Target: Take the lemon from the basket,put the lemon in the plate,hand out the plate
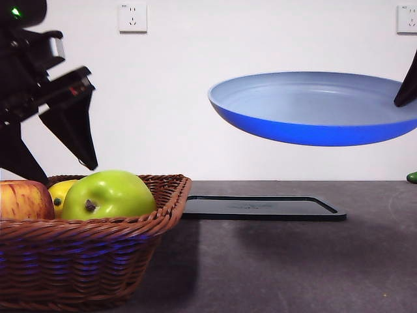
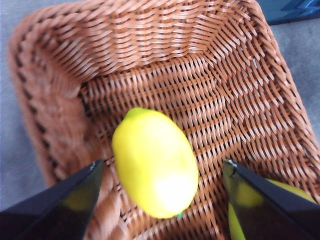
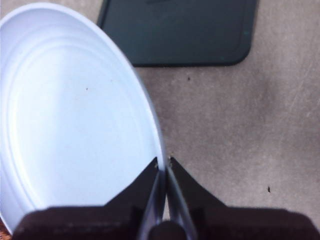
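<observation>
The yellow lemon (image 2: 155, 162) lies on the floor of the wicker basket (image 2: 210, 75); in the front view it (image 1: 60, 193) peeks out between a red-yellow apple and the green apple. My left gripper (image 2: 160, 172) is open just above the basket, one jaw on each side of the lemon, not touching it. In the front view it (image 1: 62, 156) hangs over the basket (image 1: 98, 251) at the left. My right gripper (image 3: 163, 167) is shut on the rim of the light-blue plate (image 3: 75, 115) and holds it in the air (image 1: 313, 107), slightly tilted, above the tray.
A flat black tray (image 1: 260, 207) lies on the dark table right of the basket, under the held plate. A large green apple (image 1: 109, 194) and a red-yellow apple (image 1: 23, 201) sit in the basket. A small green thing (image 1: 412, 177) shows at the right edge.
</observation>
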You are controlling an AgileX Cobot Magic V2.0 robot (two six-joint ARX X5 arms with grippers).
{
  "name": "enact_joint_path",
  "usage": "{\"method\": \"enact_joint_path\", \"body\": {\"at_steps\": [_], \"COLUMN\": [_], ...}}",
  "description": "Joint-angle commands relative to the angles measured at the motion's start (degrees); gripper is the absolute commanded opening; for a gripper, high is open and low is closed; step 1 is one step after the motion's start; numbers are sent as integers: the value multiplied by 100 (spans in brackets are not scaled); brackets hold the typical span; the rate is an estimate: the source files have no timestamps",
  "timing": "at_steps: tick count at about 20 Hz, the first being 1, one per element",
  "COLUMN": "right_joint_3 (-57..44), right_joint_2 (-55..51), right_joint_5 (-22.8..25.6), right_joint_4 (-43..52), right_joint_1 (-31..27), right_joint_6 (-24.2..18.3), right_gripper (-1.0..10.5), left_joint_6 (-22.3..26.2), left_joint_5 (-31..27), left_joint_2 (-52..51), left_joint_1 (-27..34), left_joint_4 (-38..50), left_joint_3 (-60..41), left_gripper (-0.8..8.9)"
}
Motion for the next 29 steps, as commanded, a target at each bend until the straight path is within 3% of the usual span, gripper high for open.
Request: {"method": "enact_joint_path", "body": {"at_steps": [1,10,14,19,22,23,27,29], "right_joint_3": [79,79,79,79,79,79,79,79], "right_joint_2": [28,28,28,31,77,140,695,933], "right_joint_5": [-13,-2,17,24,39,35,-31,-50], "right_joint_4": [55,57,59,61,85,109,118,120], "right_joint_1": [13,13,13,13,13,13,26,33], "right_joint_6": [79,76,76,76,92,164,334,518], "right_gripper": [3,3,3,3,3,3,3,3], "left_joint_6": [2,35,177,181,184,184,160,162], "left_joint_5": [-24,-452,-461,-431,-358,-127,1687,1591], "left_joint_2": [319,992,992,949,761,680,487,487], "left_joint_1": [-81,-337,-337,-334,-337,-334,-667,-1215], "left_joint_4": [153,466,334,269,-271,-428,-623,-496], "left_joint_3": [109,109,109,179,686,927,1987,2184], "left_gripper": [416,411,230,217,217,217,217,217]}}
